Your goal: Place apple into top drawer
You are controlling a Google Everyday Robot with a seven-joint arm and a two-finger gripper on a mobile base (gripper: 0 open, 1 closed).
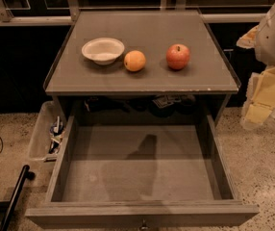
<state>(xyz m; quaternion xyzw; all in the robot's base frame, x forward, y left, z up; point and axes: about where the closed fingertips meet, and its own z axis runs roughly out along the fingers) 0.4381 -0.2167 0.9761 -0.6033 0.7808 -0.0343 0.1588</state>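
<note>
Grey cabinet top [147, 28] holds bowl [103, 49], orange [134, 60] and apple [178, 57] in a row. The apple sits rightmost, nearest my gripper [262, 100], which hangs off the right edge, apart from it; open or closed, I cannot tell. Below, drawer [142, 214] is pulled open, ready to receive.

You're looking at a dim, warm-toned scene lit from above. The counter [152, 28] top catches the most light, and the apple [178, 57], orange [134, 60] and bowl [103, 50] each throw a short, soft shadow toward you. A dark, irregular shadow lies mid-floor in the drawer [137, 211], the background is near black, and the claw [265, 100] at the right edge glows pale yellow.
</note>
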